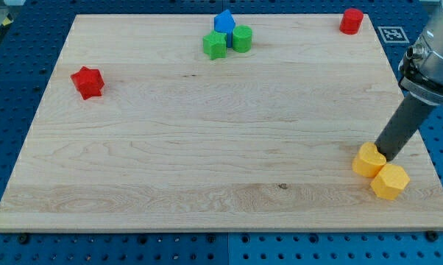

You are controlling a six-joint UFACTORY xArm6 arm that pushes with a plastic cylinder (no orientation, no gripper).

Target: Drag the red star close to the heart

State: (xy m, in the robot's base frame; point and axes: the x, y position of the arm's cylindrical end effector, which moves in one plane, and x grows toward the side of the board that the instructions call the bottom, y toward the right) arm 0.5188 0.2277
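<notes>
The red star (87, 82) sits at the surface's (207, 147) left, well apart from my tip (381, 152) by the yellow heart (369, 160); there's no gripper, so I'd push its light, slidey far-left side.

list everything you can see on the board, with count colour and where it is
red star: 1, red, the view's left edge, upper part
red cylinder: 1, red, top right corner
blue block: 1, blue, top centre, touching the greens
green blocks: 2, green, just below the blue block
yellow blocks: 2, yellow, bottom right, touching each other
wooden board: 1, light wood, on a blue perforated table
my tip: 1, dark rod, against the upper yellow block, far from the red star
</notes>
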